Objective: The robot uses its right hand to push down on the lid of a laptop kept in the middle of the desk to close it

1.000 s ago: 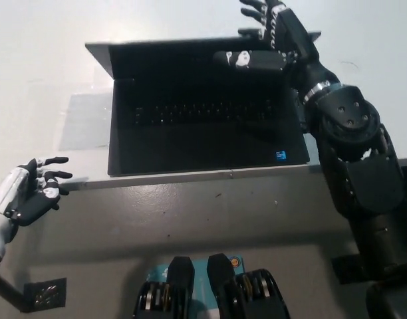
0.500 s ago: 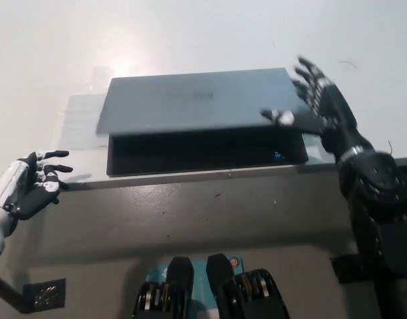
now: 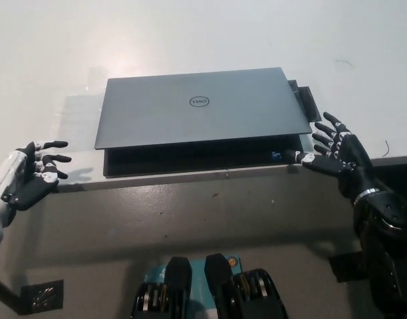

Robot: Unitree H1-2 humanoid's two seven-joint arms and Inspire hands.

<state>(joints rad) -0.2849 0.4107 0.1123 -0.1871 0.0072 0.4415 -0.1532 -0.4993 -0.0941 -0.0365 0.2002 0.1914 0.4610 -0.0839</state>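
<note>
Nearly: lid [image 3: 200, 116] almost shut, front gap left
Right hand [image 3: 336, 155]: spread, empty, beside laptop
Left hand [image 3: 32, 181]: open, hovering at table [image 3: 190, 33] edge

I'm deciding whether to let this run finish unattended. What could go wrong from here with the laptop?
1. The laptop lid is nearly down, but a dark gap shows along its front edge, and the right robot hand is off it, open beside the front right corner; the laptop may stay unclosed.
2. That robot hand sits close to the corner and could knock the laptop askew.
The left robot hand hovers open at the desk edge.
</note>
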